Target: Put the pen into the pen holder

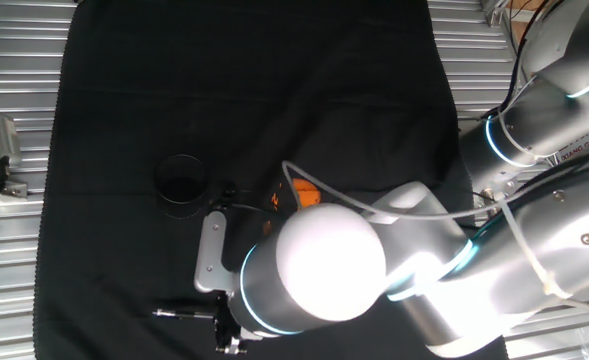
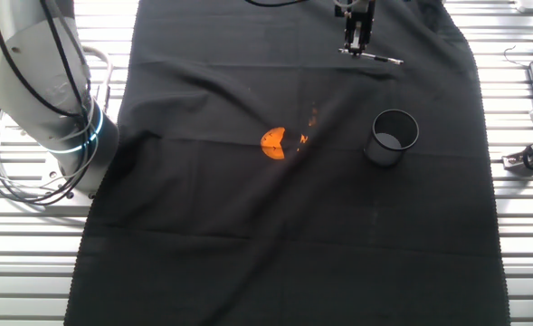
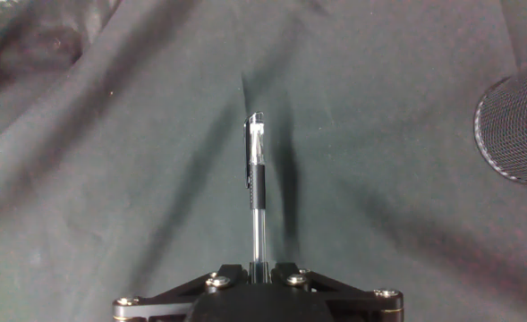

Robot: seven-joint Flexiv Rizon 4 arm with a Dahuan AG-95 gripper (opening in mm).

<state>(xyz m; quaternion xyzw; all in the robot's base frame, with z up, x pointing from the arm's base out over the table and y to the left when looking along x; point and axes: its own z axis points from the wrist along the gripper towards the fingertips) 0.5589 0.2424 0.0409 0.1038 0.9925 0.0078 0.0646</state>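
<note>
Already at the pen: gripper closed down to a narrow gap around one end of the barrel, pinching it, contact itself hidden under the finger mounts in the hand view. Pen running straight out from between the fingertips, clip end pointing away, long axis in line with the fingers' look direction and roughly level over the black cloth; lifted off it. Same pen seen in the other fixed view as a thin bar sticking sideways out from under the gripper at the far edge of the cloth. Pen holder standing upright, mouth up, well apart from the pen, off to the right of the hand view, nearer the cloth's middle. Flat orange markings on the cloth further over, not in the way. Judged next: lift further, tip pen from level to upright, carry across to the holder's mouth; tilt is the crux.
</note>
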